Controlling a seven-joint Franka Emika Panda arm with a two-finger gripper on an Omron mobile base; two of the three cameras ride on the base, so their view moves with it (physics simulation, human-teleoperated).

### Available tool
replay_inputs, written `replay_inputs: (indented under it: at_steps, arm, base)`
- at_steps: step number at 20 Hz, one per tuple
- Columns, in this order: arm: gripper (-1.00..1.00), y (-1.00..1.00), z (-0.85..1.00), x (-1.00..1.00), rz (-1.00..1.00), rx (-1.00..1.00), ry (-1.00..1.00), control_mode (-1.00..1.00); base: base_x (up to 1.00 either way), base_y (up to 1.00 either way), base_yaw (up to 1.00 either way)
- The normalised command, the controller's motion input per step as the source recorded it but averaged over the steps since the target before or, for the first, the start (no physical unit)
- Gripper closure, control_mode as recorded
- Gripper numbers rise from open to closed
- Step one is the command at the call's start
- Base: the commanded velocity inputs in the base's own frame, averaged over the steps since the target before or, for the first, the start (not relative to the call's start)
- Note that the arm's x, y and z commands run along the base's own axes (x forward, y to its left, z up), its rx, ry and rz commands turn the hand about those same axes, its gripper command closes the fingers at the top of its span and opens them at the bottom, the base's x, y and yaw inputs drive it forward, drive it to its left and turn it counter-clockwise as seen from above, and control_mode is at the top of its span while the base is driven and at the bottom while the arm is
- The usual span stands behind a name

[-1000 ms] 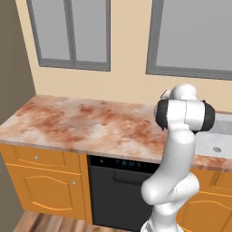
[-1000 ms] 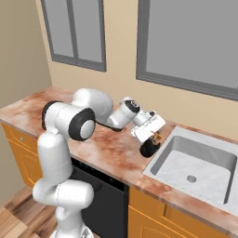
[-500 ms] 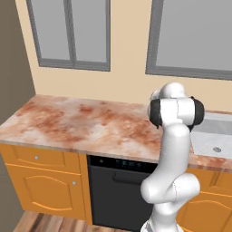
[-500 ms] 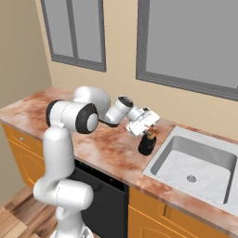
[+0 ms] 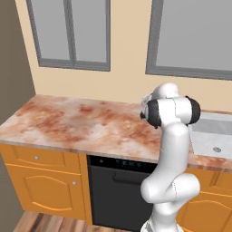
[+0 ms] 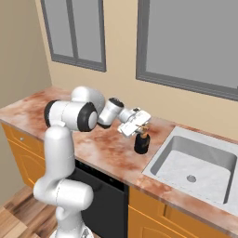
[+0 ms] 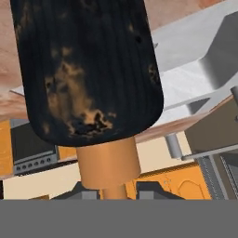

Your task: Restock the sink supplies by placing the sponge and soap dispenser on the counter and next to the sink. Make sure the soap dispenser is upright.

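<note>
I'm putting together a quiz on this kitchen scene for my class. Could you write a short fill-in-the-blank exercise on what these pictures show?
1. The hand is closed on the neck of the ____, a dark bottle with an orange neck.
2. The bottle is held above the counter, just to the ____ of the sink in the right base view.
3. The sink basin has a round ____ in its floor.

Missing words: soap dispenser; left; drain

The hand holds the dark soap dispenser above the mottled counter, just beside the sink.
</note>
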Motion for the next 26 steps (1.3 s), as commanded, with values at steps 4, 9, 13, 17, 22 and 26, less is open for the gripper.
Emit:
replay_inputs:
  at_steps: [4, 9, 13, 17, 22, 26]
  arm:
    - [1.00, -0.02, -0.28, 0.16, 0.00, -0.16, 0.04, -1.00]
    - [1.00, 0.00, -0.60, 0.23, 0.00, -0.16, 0.06, -1.00]
    - [1.00, 0.03, -0.63, 0.04, 0.00, -0.21, 0.05, -1.00]
    - [1.00, 0.06, -0.37, 0.00, -0.01, -0.13, 0.06, -1.00]
    - [-1.00, 0.01, -0.10, -0.01, 0.00, -0.02, 0.00, -1.00]
    - [-1.00, -0.01, 0.00, -0.08, 0.00, 0.00, 0.00, -1.00]
  base:
    - [0.00, 0.00, 0.00]
    - [0.00, 0.00, 0.00]
    - [0.00, 0.00, 0.00]
    - [0.00, 0.00, 0.00]
    - [0.00, 0.00, 0.00]
    - [0.00, 0.00, 0.00]
